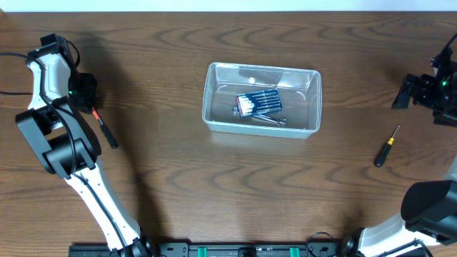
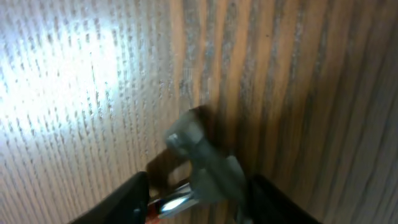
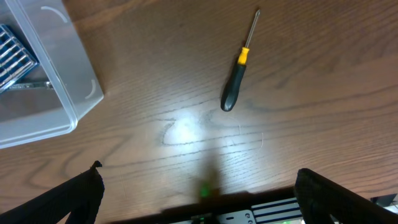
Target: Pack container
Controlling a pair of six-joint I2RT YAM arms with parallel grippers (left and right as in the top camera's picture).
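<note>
Left tool [image 2: 198, 183] at red-black hammer [image 1: 107, 133], grip unclear; right tool [image 3: 198, 171] apart; yellow-black screwdriver [image 3: 235, 81] outside container [image 3: 68, 74].

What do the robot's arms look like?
The left arm and right arm are chunky white and black pieces joined together. Each has a tiny green light near its black wrist, and a thin black cable runs down the left one.

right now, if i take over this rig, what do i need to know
Left gripper: low over the table, red-and-black tool at its fingers, wrist view blurred, grip unclear.
Right gripper: open, empty.
Container: mid-table, already holds the blue screwdriver case and some metal tools.
Left to pack: the red-and-black tool, and the black-and-yellow screwdriver lying on the table near the right arm.
</note>
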